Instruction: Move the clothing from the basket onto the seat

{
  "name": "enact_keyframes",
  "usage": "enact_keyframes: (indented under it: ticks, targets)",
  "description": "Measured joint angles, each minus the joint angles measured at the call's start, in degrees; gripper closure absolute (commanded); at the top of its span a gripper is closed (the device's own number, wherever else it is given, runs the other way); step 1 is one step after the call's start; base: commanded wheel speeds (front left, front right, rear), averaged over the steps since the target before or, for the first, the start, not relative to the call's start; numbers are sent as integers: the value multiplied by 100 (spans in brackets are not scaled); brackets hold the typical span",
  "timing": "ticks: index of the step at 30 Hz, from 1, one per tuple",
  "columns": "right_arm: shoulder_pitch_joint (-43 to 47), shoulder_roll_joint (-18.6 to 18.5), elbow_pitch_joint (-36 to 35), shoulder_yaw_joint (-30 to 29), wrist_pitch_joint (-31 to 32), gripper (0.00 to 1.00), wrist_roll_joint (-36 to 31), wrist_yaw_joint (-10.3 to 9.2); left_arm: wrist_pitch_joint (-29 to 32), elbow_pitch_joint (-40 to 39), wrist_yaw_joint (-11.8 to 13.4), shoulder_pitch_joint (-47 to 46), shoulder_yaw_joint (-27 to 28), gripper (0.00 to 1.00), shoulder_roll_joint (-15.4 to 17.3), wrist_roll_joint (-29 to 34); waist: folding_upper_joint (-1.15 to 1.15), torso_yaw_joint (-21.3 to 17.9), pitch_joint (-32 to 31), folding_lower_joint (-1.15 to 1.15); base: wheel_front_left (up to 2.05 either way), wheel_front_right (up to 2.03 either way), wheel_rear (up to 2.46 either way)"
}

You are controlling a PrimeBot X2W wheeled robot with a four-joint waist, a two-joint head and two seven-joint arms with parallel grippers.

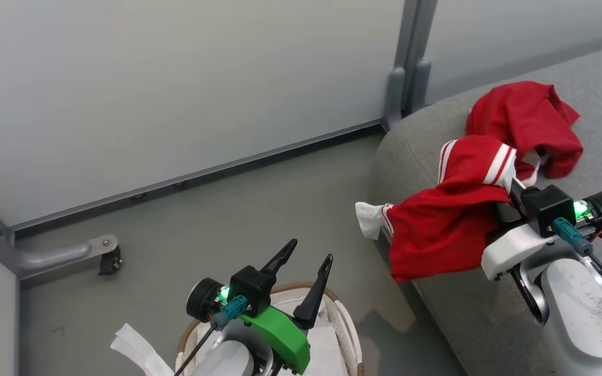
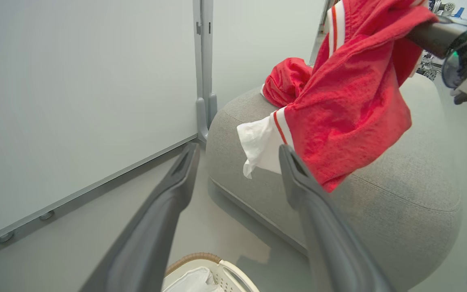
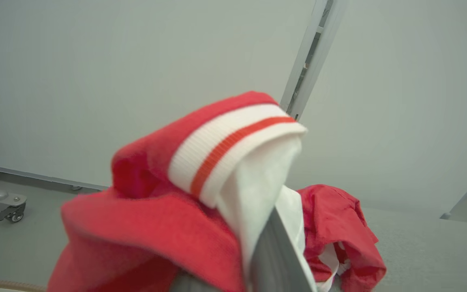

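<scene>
Red white-striped clothing (image 1: 447, 224), seemingly pinched in closed right tool (image 1: 513, 184), over seat (image 1: 489, 324), left tool (image 1: 310, 250) wide

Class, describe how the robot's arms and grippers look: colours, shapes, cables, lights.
Left gripper: two long, tapering dark fingers on a black block, bright green bracket, round black wrist unit, green light, teal plug on a dark cable. Right gripper: same black block, green light and teal plug, but a white bracket; its white forearm is speckled with dark marks.
</scene>
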Motion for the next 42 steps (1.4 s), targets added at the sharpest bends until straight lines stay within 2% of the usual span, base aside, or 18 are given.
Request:
enact_keyframes:
  ticks: [7,15,19,23,25,27,32,37,39,42]
  targets:
    - [-77,22,-62,-302,0,100,-19,0,0,-35,12,-189,-77,0,-7,103,0,-491,384,0,0,0,0]
    - [-755,-190,-27,-595,0,100,-281,0,0,-93,0,-370,-110,0,-8,278,0,-648,841,0,0,0,0]
    - [-1507,-653,-35,-887,0,100,-465,0,0,-90,-14,-451,-84,0,-9,385,0,-617,1089,0,0,0,0]
    - [-2243,-1202,33,-1343,0,100,-692,0,0,-110,-18,-564,-27,0,-8,491,0,-528,1336,1,0,0,0]
    - [-2647,-1628,35,-1626,0,100,-1065,0,0,-101,-22,-626,-31,0,-7,561,0,-441,1484,0,0,0,0]
    - [-2993,-1806,143,-1909,-1,100,-1067,0,0,-100,-23,-727,-25,0,-8,644,0,-359,1612,1,0,0,0]
    - [-3367,-2398,527,-2228,-1,100,-1414,0,0,-189,-25,-1025,82,0,-4,892,0,-135,2017,0,0,0,0]
    - [-3394,-2347,1013,-2619,-7,100,-1362,0,0,-338,-36,-1213,171,0,1,1089,0,35,2469,1,0,0,0]
    - [-3346,-2226,1266,-2761,-8,100,-1362,0,0,-368,-38,-1272,200,0,9,1193,0,79,2655,1,0,0,0]
    - [-3212,-1849,1744,-2986,-8,100,-1422,0,0,-387,-40,-1372,213,0,49,1308,0,144,3021,1,0,0,0]
